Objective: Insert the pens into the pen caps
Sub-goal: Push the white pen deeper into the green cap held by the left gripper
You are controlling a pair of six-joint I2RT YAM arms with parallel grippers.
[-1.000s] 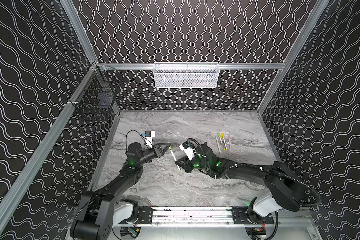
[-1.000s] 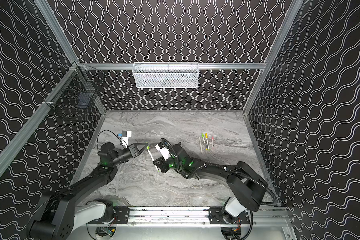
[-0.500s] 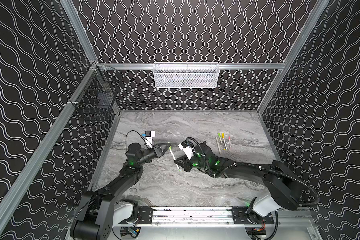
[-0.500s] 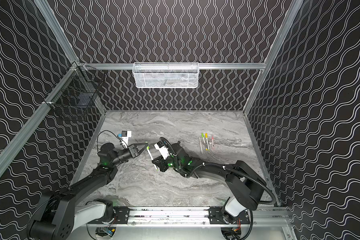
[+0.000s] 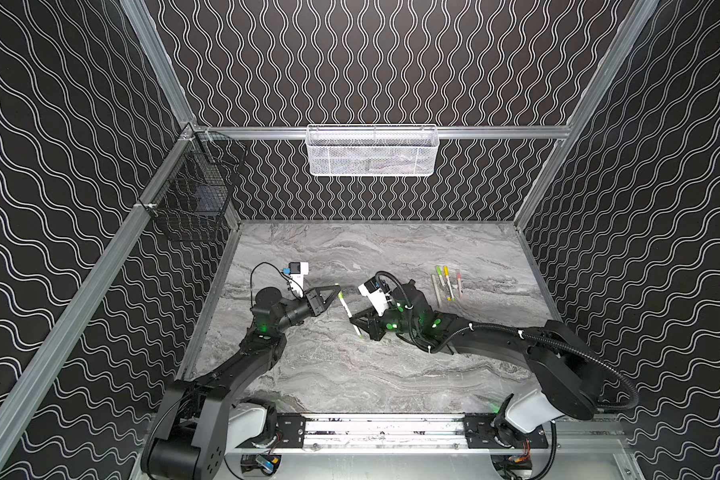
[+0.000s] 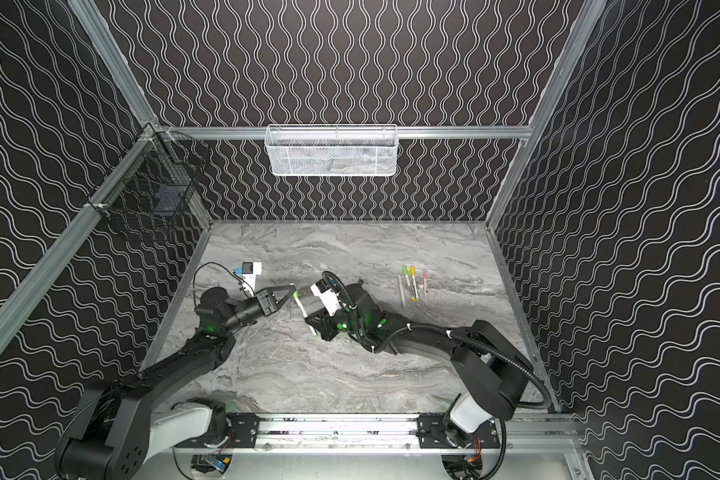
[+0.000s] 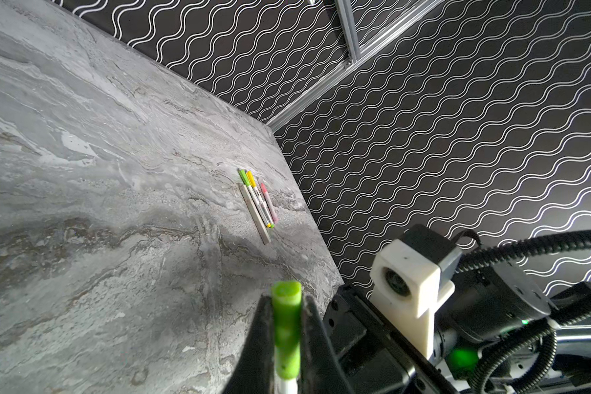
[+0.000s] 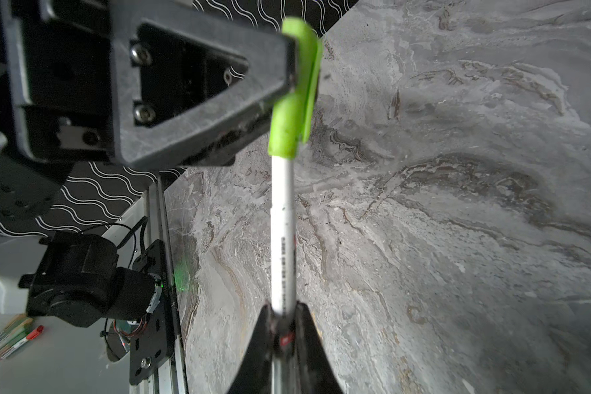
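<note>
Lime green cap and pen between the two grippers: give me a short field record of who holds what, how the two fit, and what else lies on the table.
left gripper: shut on lime green cap
right gripper: shut on white pen
fit: pen's end is inside the cap; full seating cannot be told
other pens: three capped pens, green, yellow and pink, side by side on the right of the marble table
beside them: grey strip
</note>
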